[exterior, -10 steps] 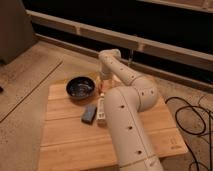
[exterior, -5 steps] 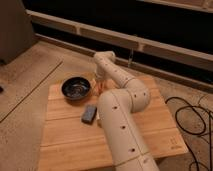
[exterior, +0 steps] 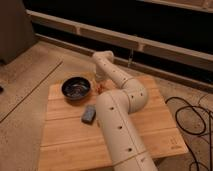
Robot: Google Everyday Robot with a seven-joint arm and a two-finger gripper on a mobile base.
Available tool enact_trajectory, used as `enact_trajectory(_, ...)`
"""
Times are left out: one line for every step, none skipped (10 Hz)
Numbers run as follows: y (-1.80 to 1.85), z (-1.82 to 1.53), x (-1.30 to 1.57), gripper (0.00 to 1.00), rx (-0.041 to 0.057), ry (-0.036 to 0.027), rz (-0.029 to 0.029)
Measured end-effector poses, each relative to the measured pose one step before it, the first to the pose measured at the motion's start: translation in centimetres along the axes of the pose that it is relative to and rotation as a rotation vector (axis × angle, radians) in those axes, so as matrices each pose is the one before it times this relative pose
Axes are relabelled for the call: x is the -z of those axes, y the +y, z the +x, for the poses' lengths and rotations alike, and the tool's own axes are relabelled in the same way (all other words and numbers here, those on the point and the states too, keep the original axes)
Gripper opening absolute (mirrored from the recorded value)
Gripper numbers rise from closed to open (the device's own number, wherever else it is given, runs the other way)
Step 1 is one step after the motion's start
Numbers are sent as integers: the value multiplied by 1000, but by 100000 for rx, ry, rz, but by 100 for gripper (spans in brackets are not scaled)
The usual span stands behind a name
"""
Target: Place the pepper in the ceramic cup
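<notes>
Since the arm's wrist hides the jaws, can't tell their state; they're just right of the bowl (exterior: 76,88), pepper (exterior: 103,86) directly below, low over the table (exterior: 65,135). Cup's hidden.

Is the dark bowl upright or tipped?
Upright: the dark glossy round bowl sits rim-up on the wooden board. The gripper is beside it, behind the arm.

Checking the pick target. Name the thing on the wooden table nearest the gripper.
The tiny red-orange pepper, just by the gripper at the wooden table's far side; the dark glossy bowl and small grey block lie farther off.
</notes>
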Motion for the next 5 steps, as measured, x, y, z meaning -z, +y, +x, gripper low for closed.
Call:
enact_trajectory(-48,-60,63,8,-36,-49,159)
enact_trajectory(-189,-289,308,1,-450,-1099,298)
enact_trajectory(-231,-476,629,0,-953,-1907,293)
enact_trajectory(-220,-680,917,0,-927,-2632,268)
enact_trajectory(-273,-808,1177,0,-553,-3097,481)
